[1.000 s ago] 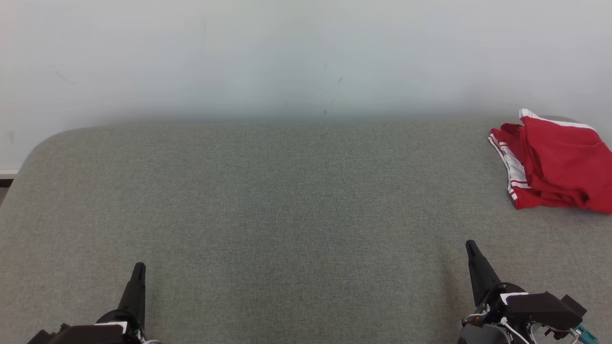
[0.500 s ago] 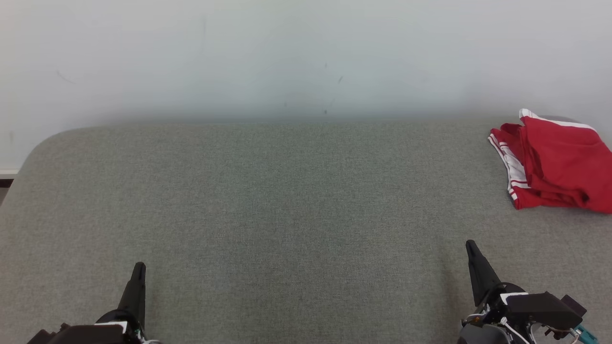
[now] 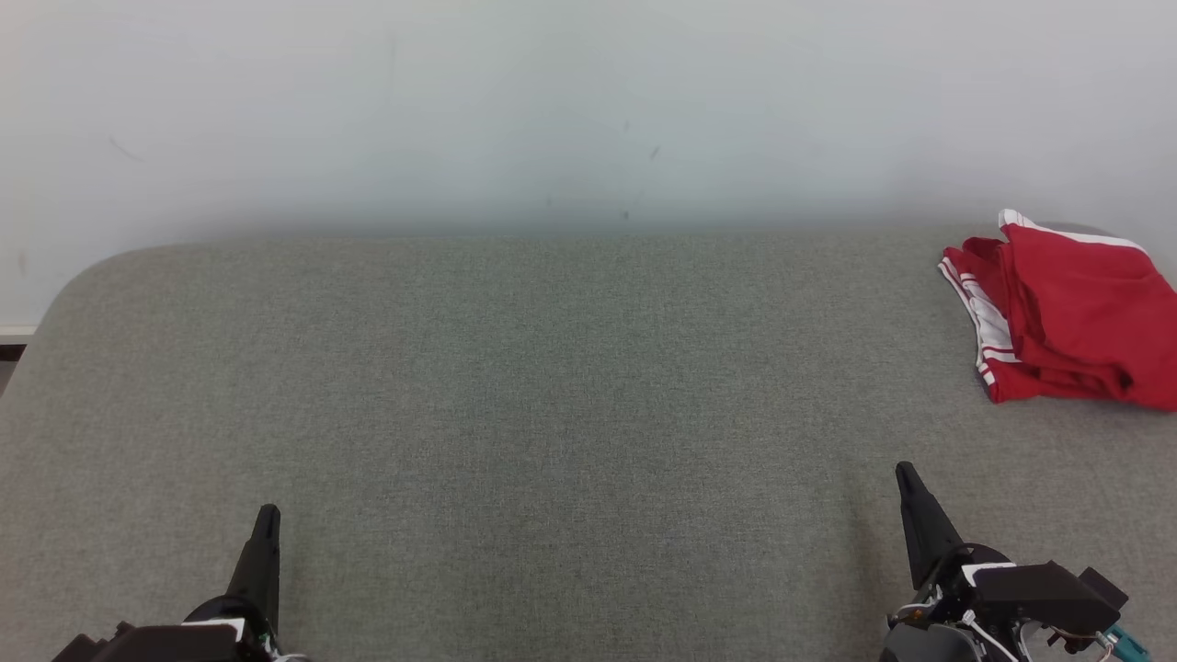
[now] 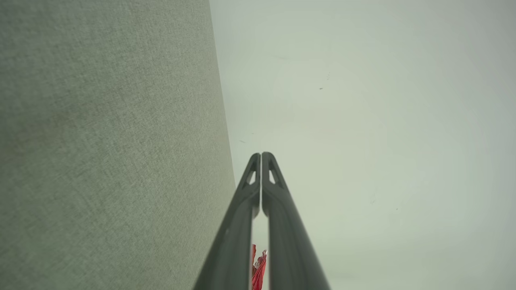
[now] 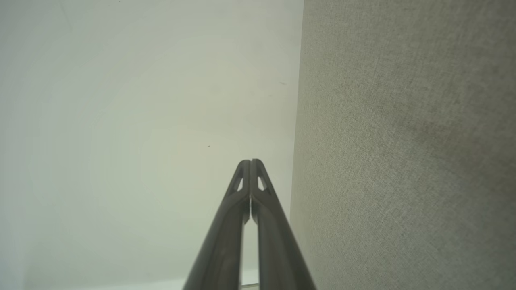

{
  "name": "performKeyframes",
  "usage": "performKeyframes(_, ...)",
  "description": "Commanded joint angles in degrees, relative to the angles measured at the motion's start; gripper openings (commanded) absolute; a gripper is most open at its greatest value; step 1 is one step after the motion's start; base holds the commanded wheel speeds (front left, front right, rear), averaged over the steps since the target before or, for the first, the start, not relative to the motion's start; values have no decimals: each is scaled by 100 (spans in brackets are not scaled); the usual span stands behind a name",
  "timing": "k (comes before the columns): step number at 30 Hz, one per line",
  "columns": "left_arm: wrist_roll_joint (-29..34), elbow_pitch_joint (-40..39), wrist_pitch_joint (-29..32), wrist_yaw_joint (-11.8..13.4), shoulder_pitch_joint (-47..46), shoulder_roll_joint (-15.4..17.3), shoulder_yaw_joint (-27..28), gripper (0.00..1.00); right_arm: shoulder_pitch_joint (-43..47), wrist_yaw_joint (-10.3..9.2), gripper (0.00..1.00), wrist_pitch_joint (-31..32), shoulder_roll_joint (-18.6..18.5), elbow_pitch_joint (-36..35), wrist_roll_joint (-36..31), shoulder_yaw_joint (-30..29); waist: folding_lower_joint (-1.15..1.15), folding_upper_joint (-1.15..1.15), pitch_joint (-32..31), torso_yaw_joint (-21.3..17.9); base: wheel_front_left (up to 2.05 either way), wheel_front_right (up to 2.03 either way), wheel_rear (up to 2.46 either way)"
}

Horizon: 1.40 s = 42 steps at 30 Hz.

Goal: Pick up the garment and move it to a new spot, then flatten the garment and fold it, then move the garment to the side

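The garment [image 3: 1067,317] is red with white stripes and lies folded in a bundle at the far right of the grey fabric table [image 3: 552,395], partly cut by the picture's right edge. A sliver of the red garment [image 4: 258,270] peeks between the left fingers in the left wrist view. My left gripper [image 3: 268,511] rests at the lower left, shut and empty, far from the cloth. My right gripper [image 3: 906,471] sits at the lower right, shut and empty, well in front of the garment. In the wrist views the left gripper [image 4: 261,154] and the right gripper [image 5: 250,162] have their fingers pressed together.
A pale wall [image 3: 552,110] rises behind the table's far edge. The table's far left corner [image 3: 83,271] is rounded, with a strip of floor and skirting beyond it.
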Motion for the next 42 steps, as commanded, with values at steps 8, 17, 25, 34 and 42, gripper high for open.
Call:
performKeyframes(8, -31, 7, 0, -18, -38, -11, 15, 0, -27, -12, 0, 13, 25, 2, 7, 0, 0, 0, 0, 0, 0, 0, 0)
performKeyframes(17, -31, 7, 0, -18, -38, -11, 15, 0, -27, -12, 0, 13, 25, 2, 7, 0, 0, 0, 0, 0, 0, 0, 0)
performKeyframes(25, -31, 7, 0, -18, -38, -11, 15, 0, -27, -12, 0, 13, 25, 1, 7, 1, 0, 0, 0, 0, 0, 0, 0)
performKeyframes(34, -31, 7, -1, -18, -38, -11, 14, 0, -27, -12, 0, 13, 25, 2, 7, 1, 0, 0, 0, 0, 0, 0, 0)
performKeyframes(42, -32, 7, -1, -18, -38, -11, 13, 0, -27, -12, 0, 13, 25, 2, 8, 1, 0, 0, 0, 0, 0, 0, 0)
